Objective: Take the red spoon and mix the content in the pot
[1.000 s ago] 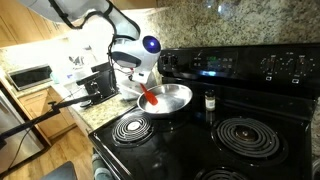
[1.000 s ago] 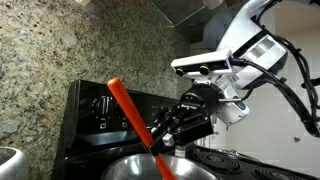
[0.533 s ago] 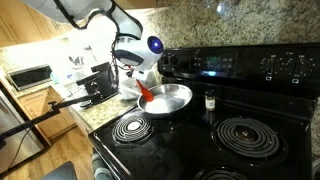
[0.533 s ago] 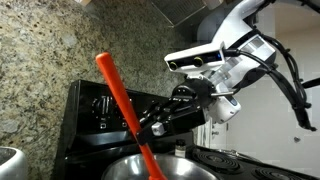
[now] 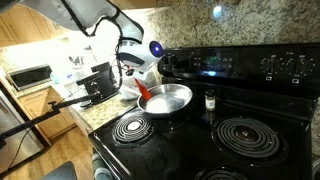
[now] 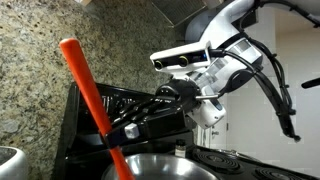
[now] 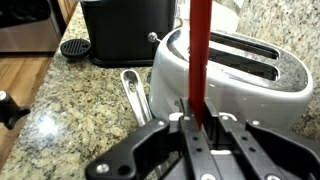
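My gripper [image 7: 199, 122] is shut on the red spoon [image 7: 200, 55], a long slim red-orange utensil. In an exterior view the red spoon [image 6: 88, 100] stands steeply tilted, handle up to the left, lower end down in the shiny silver pot [image 6: 170, 168]. My gripper [image 6: 135, 127] holds it partway down. In an exterior view the pot [image 5: 170, 98] sits on the back left burner, the red spoon [image 5: 145, 94] dips at its left rim, and my gripper [image 5: 135, 75] is above it.
A small dark-capped jar [image 5: 209, 101] stands right of the pot. Coil burners [image 5: 135, 127] lie in front. A white toaster [image 7: 240, 75], a black appliance [image 7: 125, 30] and a metal spoon [image 7: 135, 92] are on the granite counter. The stove's back panel [image 6: 100, 110] stands behind.
My gripper and the spoon have moved toward the pot's left side. The spoon's handle has swung further left and stands steeper.
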Available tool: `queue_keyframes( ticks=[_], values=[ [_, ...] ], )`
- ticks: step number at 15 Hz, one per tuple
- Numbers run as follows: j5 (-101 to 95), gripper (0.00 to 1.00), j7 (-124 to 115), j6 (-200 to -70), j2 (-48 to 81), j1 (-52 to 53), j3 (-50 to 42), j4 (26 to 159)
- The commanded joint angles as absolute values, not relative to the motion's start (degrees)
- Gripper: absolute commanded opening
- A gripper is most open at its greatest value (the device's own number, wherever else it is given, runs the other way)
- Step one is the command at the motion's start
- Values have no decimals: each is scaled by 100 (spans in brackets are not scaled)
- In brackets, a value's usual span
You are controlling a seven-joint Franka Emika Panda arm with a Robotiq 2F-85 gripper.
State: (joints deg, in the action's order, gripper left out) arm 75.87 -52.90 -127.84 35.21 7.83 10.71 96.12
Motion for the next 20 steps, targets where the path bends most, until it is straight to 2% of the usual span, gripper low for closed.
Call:
queue_keyframes(
  ticks=[1,8,20],
  values=[
    [7900,4,-4773,-12799,3719,858,1008,9175],
    [8636,4,-3838,-12699,3806,773,1023,8672],
    [8871,4,-4067,-12918,4250,653,712,8163]
  ],
)
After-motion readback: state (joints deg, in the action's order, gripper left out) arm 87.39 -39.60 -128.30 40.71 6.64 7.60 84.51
